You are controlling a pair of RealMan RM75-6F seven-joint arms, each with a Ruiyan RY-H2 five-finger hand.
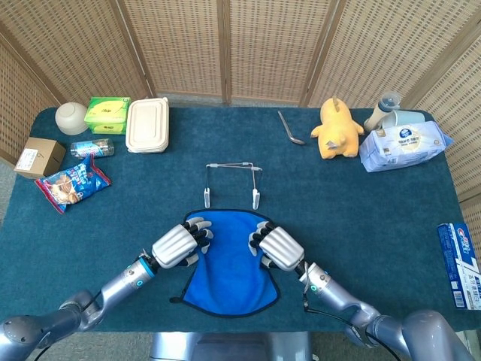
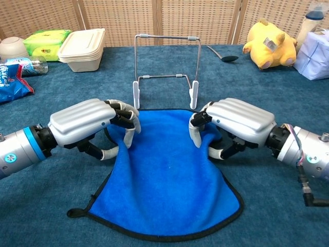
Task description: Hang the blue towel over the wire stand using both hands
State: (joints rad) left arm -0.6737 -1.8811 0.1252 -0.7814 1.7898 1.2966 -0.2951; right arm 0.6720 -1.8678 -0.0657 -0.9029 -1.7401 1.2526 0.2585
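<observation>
Chest view: two robot hands, left robot hand (image 2: 85, 123) and right robot hand (image 2: 234, 121), one blue towel (image 2: 164, 180)

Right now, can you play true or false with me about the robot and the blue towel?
1. The blue towel already hangs over the wire stand. False: it lies on the table in front of the stand.
2. Both hands are at the towel's far corners. True: the left hand and the right hand each curl their fingers onto a corner.
3. The yellow plush toy sits on the robot's left side. False: it sits on the right, near the wipes pack.
4. The spoon lies on the table beyond the stand. True.
5. The wire stand has tipped over. False: it stands upright.
</observation>
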